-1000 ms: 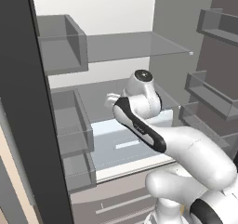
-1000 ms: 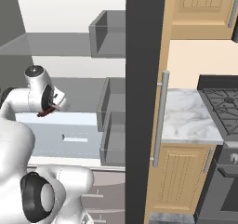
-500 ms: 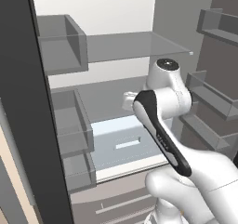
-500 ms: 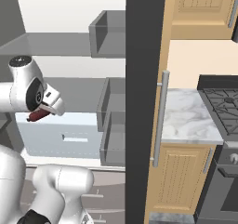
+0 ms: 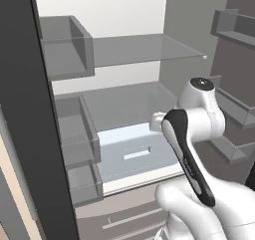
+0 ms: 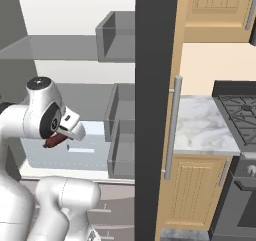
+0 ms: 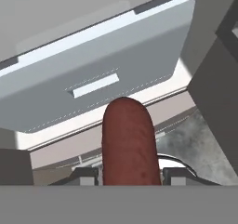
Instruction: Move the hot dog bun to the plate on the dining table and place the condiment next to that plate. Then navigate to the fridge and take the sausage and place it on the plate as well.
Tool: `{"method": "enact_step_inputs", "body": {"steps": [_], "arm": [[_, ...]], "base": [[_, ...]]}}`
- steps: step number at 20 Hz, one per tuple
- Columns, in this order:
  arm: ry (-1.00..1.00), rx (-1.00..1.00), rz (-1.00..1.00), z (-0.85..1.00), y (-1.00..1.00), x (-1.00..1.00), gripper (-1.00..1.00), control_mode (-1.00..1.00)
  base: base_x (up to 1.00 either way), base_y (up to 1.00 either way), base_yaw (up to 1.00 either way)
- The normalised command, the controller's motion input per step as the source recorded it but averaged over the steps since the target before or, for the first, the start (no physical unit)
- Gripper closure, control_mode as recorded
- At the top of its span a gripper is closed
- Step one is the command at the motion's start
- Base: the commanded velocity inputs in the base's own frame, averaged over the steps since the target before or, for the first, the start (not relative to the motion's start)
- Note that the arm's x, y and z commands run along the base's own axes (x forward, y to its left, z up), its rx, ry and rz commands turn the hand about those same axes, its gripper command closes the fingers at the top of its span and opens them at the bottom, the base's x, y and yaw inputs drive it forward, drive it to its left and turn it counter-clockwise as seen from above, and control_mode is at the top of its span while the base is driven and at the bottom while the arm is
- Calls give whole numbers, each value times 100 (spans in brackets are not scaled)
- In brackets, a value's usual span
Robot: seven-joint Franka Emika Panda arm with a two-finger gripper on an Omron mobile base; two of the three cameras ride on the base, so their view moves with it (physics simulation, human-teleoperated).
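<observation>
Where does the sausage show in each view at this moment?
Left base view: I can't find it; the arm stands in front of the tool.
Right base view: sausage at left, below the wrist.
Hand view: bottom centre, between the fingertips.
Shared landmark: the white drawer.

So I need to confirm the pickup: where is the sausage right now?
The sausage is clamped in the hand, seen at the left of the right base view, in front of the open fridge and its white drawer.

A kitchen: open fridge (image 5: 124,84), marble counter (image 6: 202,130), stove (image 6: 240,110), wooden cabinets (image 6: 197,195).
</observation>
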Motion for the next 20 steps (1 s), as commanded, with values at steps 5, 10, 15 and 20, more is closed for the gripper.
{"method": "enact_step_inputs", "body": {"steps": [5, 10, 15, 20], "arm": [[0, 0, 0, 0, 0, 0, 100, 100], [0, 0, 0, 0, 0, 0, 100, 100], [0, 0, 0, 0, 0, 0, 100, 100], [0, 0, 0, 0, 0, 0, 100, 100]], "base": [[-94, -16, 0], [-100, 9, 7], [-39, 28, 81], [0, 15, 100]]}}
